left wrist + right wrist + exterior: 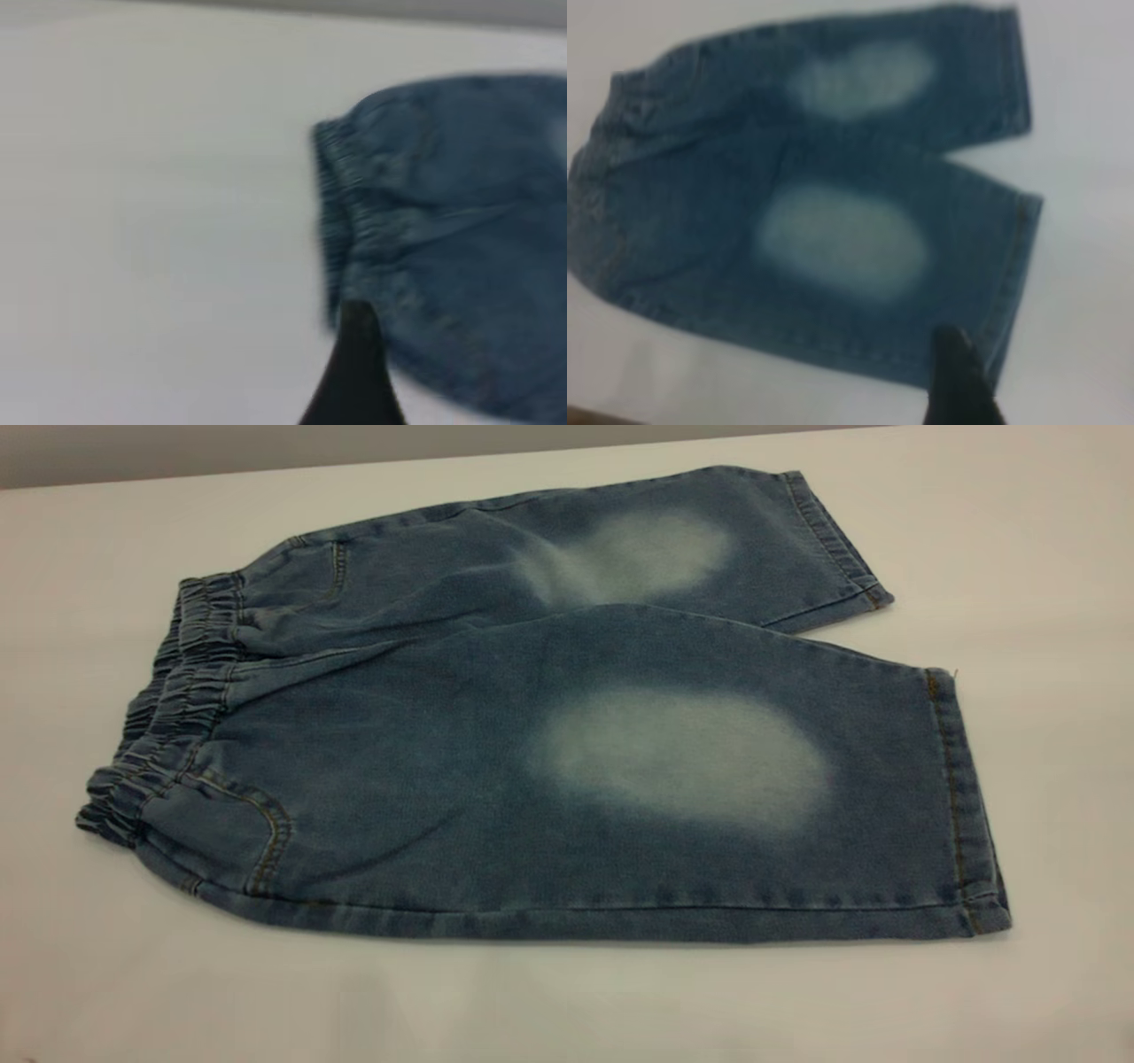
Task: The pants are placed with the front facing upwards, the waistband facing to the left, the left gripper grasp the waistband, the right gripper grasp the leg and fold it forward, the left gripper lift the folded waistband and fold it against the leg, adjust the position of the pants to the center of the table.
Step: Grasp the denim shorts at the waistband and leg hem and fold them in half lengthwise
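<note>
I see the pants [549,726] flat on the tabletop [567,1001], unfolded; both end effectors hover nearby (grip state I cannot tell), and they may pinch only one denim layer

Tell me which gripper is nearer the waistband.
Left. The left gripper hangs right at the waistband; the right gripper is at the opposite end, over the near leg's hem.

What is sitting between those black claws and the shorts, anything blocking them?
Nothing visible. The left gripper hangs just off the waistband, the right gripper over the near leg by its hem. The pants lie flat on the table, with only bare surface around them.
</note>
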